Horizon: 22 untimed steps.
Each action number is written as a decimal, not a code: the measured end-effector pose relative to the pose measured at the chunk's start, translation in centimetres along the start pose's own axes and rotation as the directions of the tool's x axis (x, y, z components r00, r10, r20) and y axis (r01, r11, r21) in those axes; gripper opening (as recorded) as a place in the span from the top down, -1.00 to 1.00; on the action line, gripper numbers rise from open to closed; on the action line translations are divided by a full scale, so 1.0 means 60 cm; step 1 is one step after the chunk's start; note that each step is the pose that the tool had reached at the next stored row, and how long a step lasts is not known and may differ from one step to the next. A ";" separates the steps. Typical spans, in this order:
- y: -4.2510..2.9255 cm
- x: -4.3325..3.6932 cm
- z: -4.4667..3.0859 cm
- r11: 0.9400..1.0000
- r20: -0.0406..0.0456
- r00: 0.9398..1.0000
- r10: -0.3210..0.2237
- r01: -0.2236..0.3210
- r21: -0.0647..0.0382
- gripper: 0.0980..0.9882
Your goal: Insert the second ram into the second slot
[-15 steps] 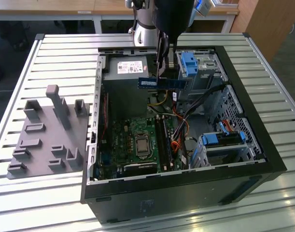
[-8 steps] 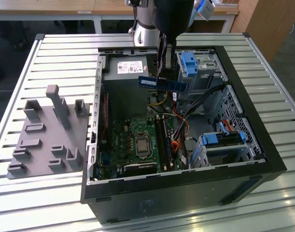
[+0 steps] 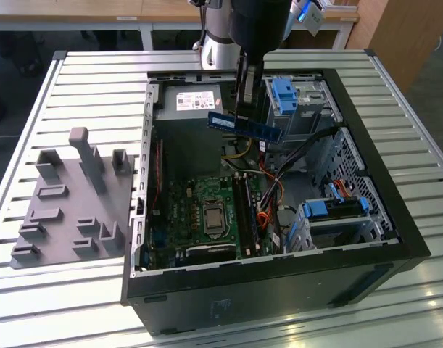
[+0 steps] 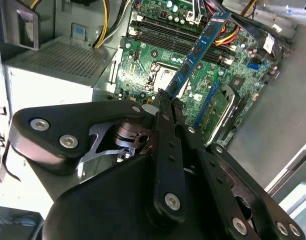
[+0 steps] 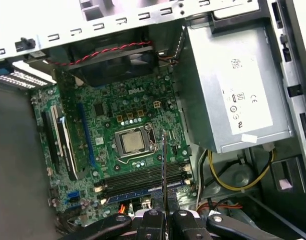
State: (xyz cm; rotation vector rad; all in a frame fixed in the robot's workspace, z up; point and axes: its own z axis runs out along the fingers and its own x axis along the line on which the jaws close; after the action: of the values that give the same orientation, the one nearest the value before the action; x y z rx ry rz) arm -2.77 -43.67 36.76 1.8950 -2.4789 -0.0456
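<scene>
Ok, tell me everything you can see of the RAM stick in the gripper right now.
The second ram is a thin, flat blue circuit board with dark chips along its face. The gripper is shut on it, with its fingers pressing on the two flat faces. The stick hangs edge-down in the air above the motherboard, its long side roughly level. It touches nothing else and is not in a slot.

Black metal two-finger gripper [image 3: 245, 110] clamped on a thin, flat blue circuit-board stick [image 3: 259, 129].
In the exterior view the silver-and-black cylindrical robot arm [image 3: 259, 25] enters at twelve o'clock, and its wrist aims straight toward six o'clock. In the second wrist view the slim black fingers [image 4: 168, 140] press together on the stick, with the linkage bars spread to either side.
</scene>
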 end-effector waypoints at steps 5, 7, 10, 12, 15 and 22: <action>0.000 0.000 0.000 0.998 0.000 0.998 0.061 -0.061 0.001 0.91; 0.000 0.000 0.001 0.996 0.001 0.996 0.084 -0.084 0.001 0.91; 0.000 0.001 0.001 0.995 0.001 0.995 0.101 -0.101 0.001 0.91; 0.000 0.002 0.001 0.995 0.001 0.995 0.104 -0.104 0.001 0.91; -0.001 0.004 0.001 0.994 0.001 0.994 0.107 -0.107 0.001 0.91; -0.001 0.005 0.001 0.989 0.002 0.989 0.147 -0.147 0.001 0.91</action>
State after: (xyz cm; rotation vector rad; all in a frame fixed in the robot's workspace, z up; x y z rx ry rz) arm -2.78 -43.98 36.68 1.7075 -2.6113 -0.0430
